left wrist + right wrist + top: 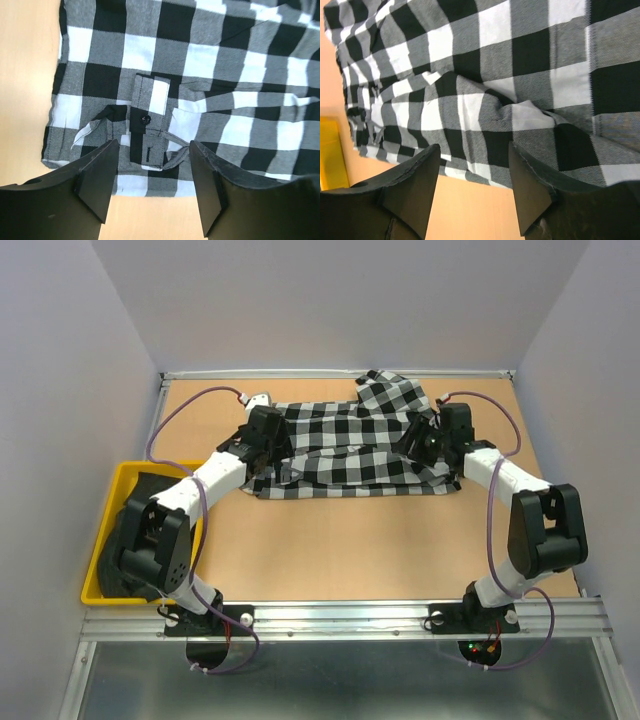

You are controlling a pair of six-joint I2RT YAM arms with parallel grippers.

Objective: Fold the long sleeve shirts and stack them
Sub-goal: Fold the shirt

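The black-and-white check shirt (350, 445) lies spread across the middle of the table, its far right part bunched up. My left gripper (262, 448) hovers over the shirt's left end. In the left wrist view it (153, 160) is open, and a buttoned cuff (145, 120) lies just beyond the fingertips, with nothing held. My right gripper (425, 440) is over the shirt's right end. In the right wrist view it (474, 155) is open above the shirt's near hem (485, 165), empty. A dark cloth, apparently the black shirt (140, 495), lies in the yellow bin, partly hidden by my left arm.
The yellow bin (128, 472) stands at the table's left edge, and its corner (330, 150) shows in the right wrist view. White walls close in the left, right and far sides. A metal rail (340, 615) runs along the near edge by the arm bases.
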